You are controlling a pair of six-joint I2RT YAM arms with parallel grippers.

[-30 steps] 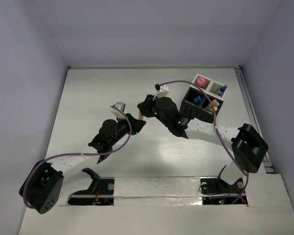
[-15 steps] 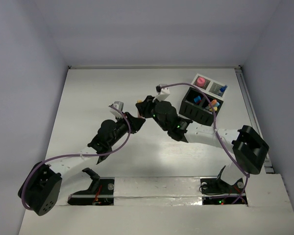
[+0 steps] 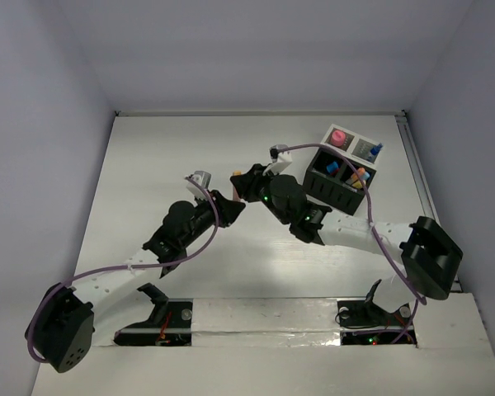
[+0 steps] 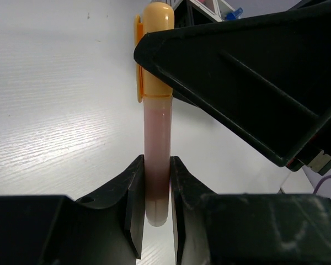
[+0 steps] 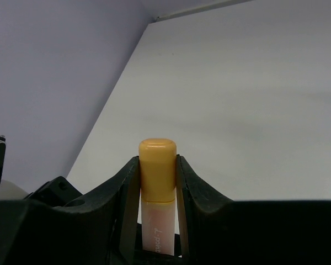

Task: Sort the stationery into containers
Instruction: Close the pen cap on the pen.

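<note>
faint print on the orange-capped pen (image 5: pixel 157 196), too blurred to read

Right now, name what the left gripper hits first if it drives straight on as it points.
The right gripper, most likely: it sits directly ahead, clamped on the orange cap of the pen that the left gripper holds. Depth unclear.

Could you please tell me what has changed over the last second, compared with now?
Very little. The right arm's elbow swung out toward the near right edge, and the left arm's shoulder link sank nearer the near edge. The right gripper and left gripper stayed together mid-table; both are now shut on the clear, orange-capped pen. The black divided box and its contents did not move.
</note>
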